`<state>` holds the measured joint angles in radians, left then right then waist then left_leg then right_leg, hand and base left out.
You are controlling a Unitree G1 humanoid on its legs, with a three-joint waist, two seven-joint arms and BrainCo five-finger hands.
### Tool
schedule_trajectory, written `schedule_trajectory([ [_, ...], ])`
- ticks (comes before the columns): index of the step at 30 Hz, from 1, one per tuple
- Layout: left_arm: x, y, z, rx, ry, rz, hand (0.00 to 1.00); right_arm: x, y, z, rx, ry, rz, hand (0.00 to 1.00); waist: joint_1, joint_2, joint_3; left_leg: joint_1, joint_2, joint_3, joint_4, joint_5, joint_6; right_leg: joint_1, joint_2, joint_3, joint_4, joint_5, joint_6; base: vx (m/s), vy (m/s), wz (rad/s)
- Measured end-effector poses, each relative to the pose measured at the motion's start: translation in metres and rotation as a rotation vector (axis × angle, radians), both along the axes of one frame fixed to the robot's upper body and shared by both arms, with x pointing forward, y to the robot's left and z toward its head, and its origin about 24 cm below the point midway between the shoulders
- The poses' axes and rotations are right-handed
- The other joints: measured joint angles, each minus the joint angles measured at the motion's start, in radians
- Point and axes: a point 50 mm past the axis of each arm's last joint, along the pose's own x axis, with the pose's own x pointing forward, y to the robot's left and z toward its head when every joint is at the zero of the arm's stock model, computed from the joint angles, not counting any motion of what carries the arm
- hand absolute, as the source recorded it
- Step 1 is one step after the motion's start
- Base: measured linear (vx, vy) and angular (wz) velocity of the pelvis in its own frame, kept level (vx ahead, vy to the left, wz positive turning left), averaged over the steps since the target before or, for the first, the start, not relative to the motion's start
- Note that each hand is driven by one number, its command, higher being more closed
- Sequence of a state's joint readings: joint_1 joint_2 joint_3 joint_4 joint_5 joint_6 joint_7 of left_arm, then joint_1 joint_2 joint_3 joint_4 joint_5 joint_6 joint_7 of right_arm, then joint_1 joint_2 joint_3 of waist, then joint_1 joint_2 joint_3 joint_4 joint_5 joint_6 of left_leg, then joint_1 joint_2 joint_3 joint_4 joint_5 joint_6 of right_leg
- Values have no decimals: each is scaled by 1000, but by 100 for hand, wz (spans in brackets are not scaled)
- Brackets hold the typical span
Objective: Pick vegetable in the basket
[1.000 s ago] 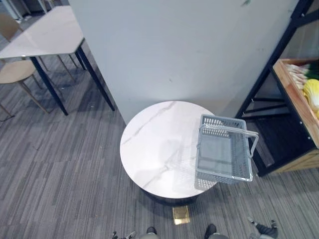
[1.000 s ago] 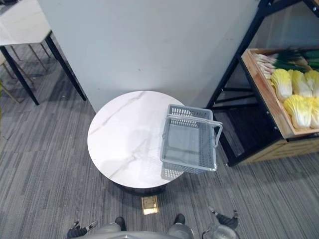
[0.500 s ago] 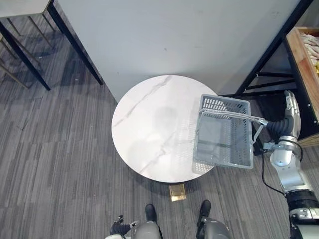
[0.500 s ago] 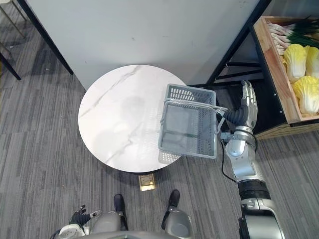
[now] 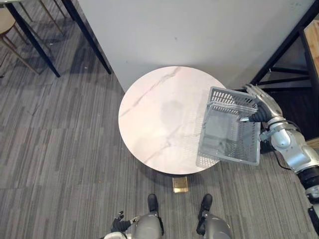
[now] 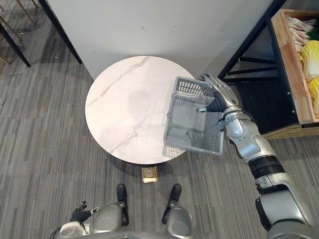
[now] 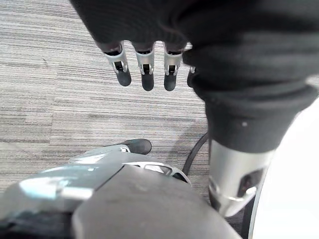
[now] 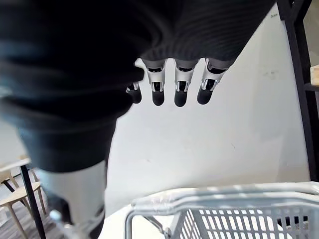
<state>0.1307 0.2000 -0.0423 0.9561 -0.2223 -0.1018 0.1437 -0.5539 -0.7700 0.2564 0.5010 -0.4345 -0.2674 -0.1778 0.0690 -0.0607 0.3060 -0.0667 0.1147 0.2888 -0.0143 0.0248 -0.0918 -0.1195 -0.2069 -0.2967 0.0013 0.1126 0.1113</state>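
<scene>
The grey plastic mesh basket (image 6: 194, 124) sits empty at the right edge of the round white marble-patterned table (image 6: 129, 114), its near end overhanging the rim. The right hand (image 6: 221, 97) hovers over the basket's upper right corner with its fingers straight and spread apart, holding nothing. In the right wrist view the basket's hoop handle (image 8: 219, 195) lies just beneath the fingertips, and whether they touch it cannot be told.

The vegetables are well apart from the basket: pale yellow-green cabbages (image 6: 310, 55) lie in a wooden crate (image 6: 291, 69) on a black metal shelf frame (image 6: 249, 42) at the upper right of the right eye view. The left hand (image 7: 147, 74) hangs relaxed and empty over the carpet.

The reach for the basket's handle seems well along. To do it well, the right hand should probably close round the basket's handle without nudging the rim, since the overhanging basket could tip off the table. Later a hand should close round the body of one cabbage, not its loose leaves, before lifting.
</scene>
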Motion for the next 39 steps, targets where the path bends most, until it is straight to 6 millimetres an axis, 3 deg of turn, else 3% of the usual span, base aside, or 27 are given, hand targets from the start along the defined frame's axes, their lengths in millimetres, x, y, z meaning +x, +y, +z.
schedule_trajectory([
  [15,3,-4,1,-11,-18,-15,0,5,-35,-9,-50,109,-126,0,-3,18,27,-2,-8,-22,-21,28,3,-9,1,8,-7,-1,0,-27,-3,0],
  [21,4,-8,1,-16,-24,-26,0,10,-35,1,-47,78,-130,0,-1,36,39,-3,-11,-28,-26,28,3,-11,0,7,-7,-1,0,0,0,0],
  [35,4,-9,2,-19,-42,-28,0,17,-30,18,-47,31,-109,0,6,45,70,-17,-14,-53,-24,31,7,-10,-4,-15,-5,-3,-2,3,0,4],
  [36,4,-11,2,-23,-43,-26,0,19,-31,15,-60,66,-117,0,21,49,75,-20,-15,-61,-23,31,7,-10,-5,-21,1,-5,-6,29,5,12],
  [39,5,-11,2,-23,-46,-25,0,19,-30,14,-66,78,-111,0,21,48,85,-20,-15,-62,-20,31,7,-10,-6,-22,3,-6,-7,11,2,3],
])
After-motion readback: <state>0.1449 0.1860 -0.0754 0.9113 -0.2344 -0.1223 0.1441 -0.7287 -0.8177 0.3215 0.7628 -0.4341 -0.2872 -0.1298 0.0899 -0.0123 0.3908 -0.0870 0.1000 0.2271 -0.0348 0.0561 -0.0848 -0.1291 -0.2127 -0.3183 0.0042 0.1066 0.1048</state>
